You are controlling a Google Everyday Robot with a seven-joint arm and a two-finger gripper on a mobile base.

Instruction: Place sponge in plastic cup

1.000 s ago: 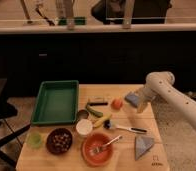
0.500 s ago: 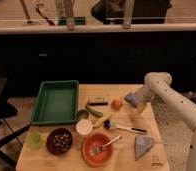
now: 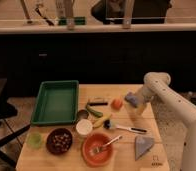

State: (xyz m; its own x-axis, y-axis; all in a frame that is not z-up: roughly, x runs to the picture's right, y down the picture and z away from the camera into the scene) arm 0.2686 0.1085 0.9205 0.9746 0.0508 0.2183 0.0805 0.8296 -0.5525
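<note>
The sponge, a small flat blue-grey block, lies near the table's right edge just right of the orange fruit. My gripper comes in on the white arm from the right and hangs directly at the sponge, its fingers open and pointing down; I cannot tell whether they touch the sponge. The plastic cup, white and upright, stands at the middle of the table, well to the left of the gripper.
A green tray fills the left side. In front are a small green cup, a dark bowl and an orange bowl with a fork. A banana, a brush and a blue-grey folded triangle lie nearby.
The arm has come down a little, the gripper staying over the sponge. Everything else on the table has stayed in place.
</note>
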